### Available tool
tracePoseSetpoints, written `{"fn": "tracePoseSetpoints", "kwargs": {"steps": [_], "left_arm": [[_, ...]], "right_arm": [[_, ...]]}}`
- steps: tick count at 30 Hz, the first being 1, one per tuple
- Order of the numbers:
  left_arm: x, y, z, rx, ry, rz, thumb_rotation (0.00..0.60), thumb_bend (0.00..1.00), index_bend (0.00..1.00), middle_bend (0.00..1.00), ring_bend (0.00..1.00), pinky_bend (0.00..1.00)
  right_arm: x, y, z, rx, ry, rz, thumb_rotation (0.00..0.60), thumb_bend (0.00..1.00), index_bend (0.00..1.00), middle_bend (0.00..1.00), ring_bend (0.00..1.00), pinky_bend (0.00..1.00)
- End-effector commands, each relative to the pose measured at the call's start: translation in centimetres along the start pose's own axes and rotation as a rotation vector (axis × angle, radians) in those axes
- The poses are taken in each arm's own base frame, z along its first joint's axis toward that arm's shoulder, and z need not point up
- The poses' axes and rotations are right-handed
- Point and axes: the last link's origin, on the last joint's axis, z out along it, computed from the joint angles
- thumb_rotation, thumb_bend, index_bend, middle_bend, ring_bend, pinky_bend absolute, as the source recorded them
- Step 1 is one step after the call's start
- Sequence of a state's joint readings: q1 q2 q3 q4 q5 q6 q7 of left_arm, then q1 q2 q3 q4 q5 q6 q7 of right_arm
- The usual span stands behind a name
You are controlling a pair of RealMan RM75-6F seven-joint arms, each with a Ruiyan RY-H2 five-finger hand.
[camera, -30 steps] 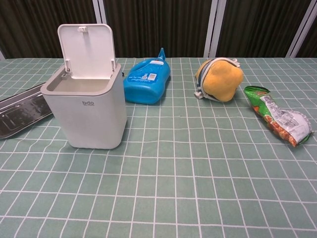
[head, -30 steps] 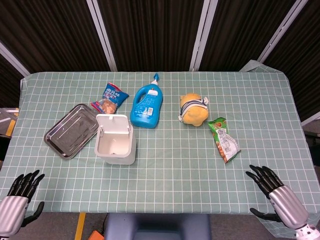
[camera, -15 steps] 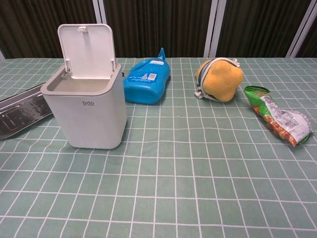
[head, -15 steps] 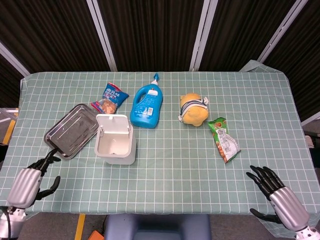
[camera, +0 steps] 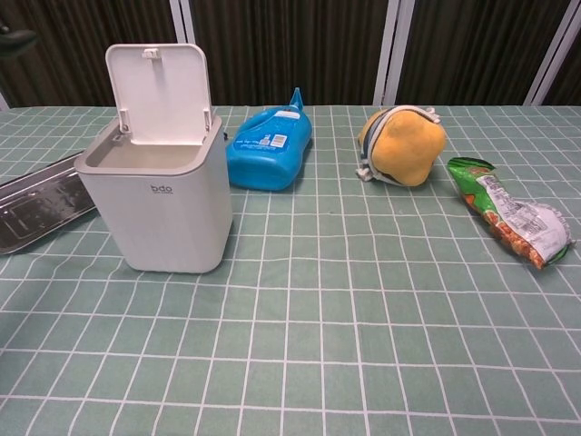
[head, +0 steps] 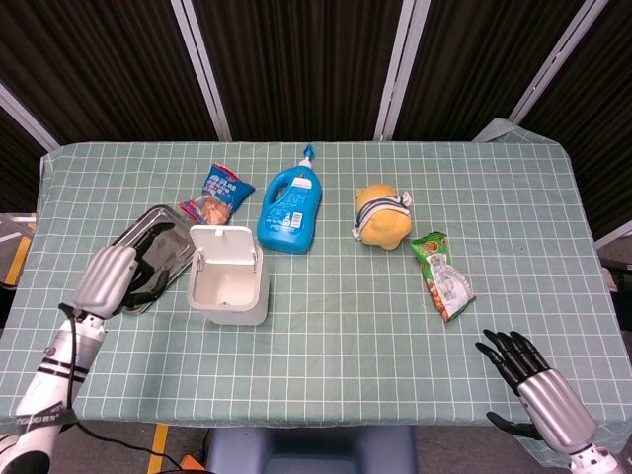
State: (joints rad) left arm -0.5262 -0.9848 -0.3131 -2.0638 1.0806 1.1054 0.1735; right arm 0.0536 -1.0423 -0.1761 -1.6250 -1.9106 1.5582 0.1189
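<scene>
Your left hand (head: 117,274) hovers over the metal tray (head: 176,237) beside the open bin (head: 228,281), fingers seemingly loose and empty, while your right hand (head: 533,387), fingers spread, holds nothing.

My left hand (head: 120,275) has a ribbed silver-grey metal back with black fingers (head: 156,259). Behind it runs a slim white forearm, ringed by dark bands, with a thin black cable trailing from it. My right hand (head: 533,385) matches: the same ribbed silver shell, black fingers, and a white wrist behind it.
</scene>
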Motion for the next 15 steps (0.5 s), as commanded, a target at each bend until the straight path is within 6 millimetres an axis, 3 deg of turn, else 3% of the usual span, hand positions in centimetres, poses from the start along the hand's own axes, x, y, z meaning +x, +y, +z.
{"fn": "tracePoseSetpoints", "kwargs": {"steps": [1, 6, 11, 15], "left_arm": [[-0.7, 1.6, 3.3, -0.006, -0.053, 0.023, 0.600, 0.50, 0.17, 1.00, 1.00, 1.00], [-1.7, 2.3, 5.0, 0.014, -0.120, 0.015, 0.600, 0.49, 0.19, 1.00, 1.00, 1.00], [-2.9, 3.5, 8.0, 0.030, -0.164, 0.012, 0.600, 0.49, 0.19, 1.00, 1.00, 1.00], [-3.3, 3.7, 8.6, 0.044, -0.194, 0.015, 0.600, 0.49, 0.19, 1.00, 1.00, 1.00]], "right_arm": [[-0.2, 0.1, 0.4, -0.004, -0.011, -0.006, 0.600, 0.25, 0.00, 0.00, 0.00, 0.00], [-0.3, 0.3, 0.7, -0.010, -0.027, -0.008, 0.600, 0.25, 0.00, 0.00, 0.00, 0.00], [-0.2, 0.8, 1.2, -0.032, -0.032, -0.007, 0.600, 0.25, 0.00, 0.00, 0.00, 0.00], [0.1, 1.1, 1.3, -0.048, -0.021, -0.006, 0.600, 0.25, 0.00, 0.00, 0.00, 0.00]]}}
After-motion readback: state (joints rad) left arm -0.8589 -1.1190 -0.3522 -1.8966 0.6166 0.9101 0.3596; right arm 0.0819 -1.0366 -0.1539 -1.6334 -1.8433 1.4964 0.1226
